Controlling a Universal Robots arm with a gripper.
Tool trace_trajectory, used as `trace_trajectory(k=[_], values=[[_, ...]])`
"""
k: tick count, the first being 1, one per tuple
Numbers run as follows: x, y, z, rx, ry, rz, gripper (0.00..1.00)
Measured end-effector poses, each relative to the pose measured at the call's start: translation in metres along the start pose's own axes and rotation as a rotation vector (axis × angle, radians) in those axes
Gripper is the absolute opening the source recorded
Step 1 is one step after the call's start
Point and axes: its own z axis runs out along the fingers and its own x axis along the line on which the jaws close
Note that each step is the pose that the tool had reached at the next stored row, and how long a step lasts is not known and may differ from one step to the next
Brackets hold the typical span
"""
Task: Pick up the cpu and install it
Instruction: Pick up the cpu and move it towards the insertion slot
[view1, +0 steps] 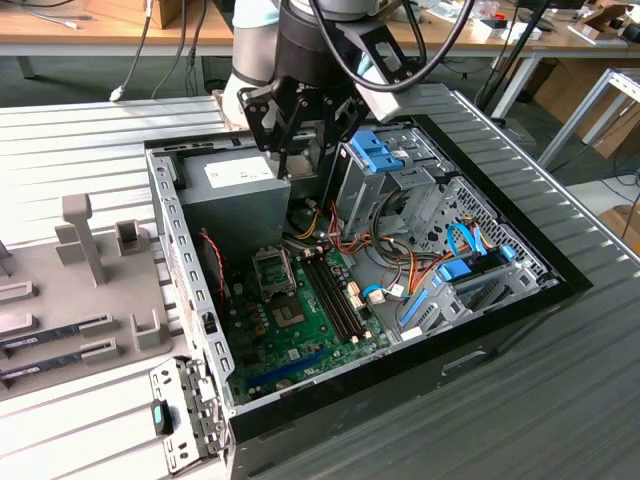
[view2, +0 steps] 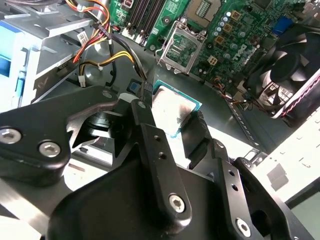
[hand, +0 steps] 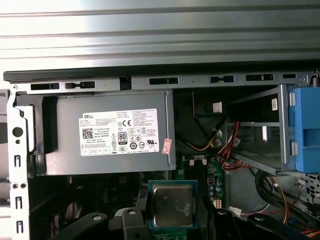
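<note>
Gripper: black two-finger gripper (view2: 170, 119), fingers (view2: 145, 120) pinching the cpu by two opposite edges.
Cpu: small flat square chip with a pale silvery metal top (hand: 173, 205), held level in the air, just beside the grey metal power supply box (hand: 107, 135).
Socket: square metal-framed socket (view2: 181, 47) on the green motherboard (view1: 300, 320), near the power supply box, apart from the cpu.

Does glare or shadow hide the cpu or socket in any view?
Second wrist view: glare whitens the cpu in the end effector; the socket is evenly lit. First wrist view: mottled reflections on the cpu, no washout. Exterior view: the socket is shaded but visible.
</note>
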Motion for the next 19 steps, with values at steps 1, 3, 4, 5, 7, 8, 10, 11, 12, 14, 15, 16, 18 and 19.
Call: trace_trajectory(k=[1,3,4,5,7,8,10,11,12,14,15,16,18,19], values=[[-0.0006,-0.0001,0.0001,0.0000,0.0000,0.000,0.47],[-0.0027,-0.0003,0.0004,0.0001,0.0000,0.000,0.47],[-0.0038,-0.0004,0.0005,0.0001,0.0001,0.000,0.47],[-0.0045,-0.0005,0.0006,0.0000,0.0000,0.000,0.47],[-0.0060,-0.0007,0.0009,0.0001,0.0000,0.000,0.47],[-0.0075,-0.0009,0.0011,0.0000,0.0000,0.000,0.47],[-0.0088,-0.0011,0.0013,0.0001,0.0000,0.000,0.47],[-0.0094,-0.0012,0.0014,0.0001,0.0000,0.000,0.47],[-0.0101,-0.0013,0.0016,0.0000,0.0000,0.000,0.47],[-0.0113,-0.0015,0.0017,0.0001,0.0000,0.000,0.47],[-0.0119,-0.0016,0.0018,0.0000,0.0000,0.000,0.47],[-0.0125,-0.0017,0.0019,0.0000,0.0001,0.000,0.47],[-0.0145,-0.0019,0.0023,0.0000,0.0000,0.000,0.47],[-0.0160,-0.0021,0.0025,0.0000,0.0000,0.000,0.47]])
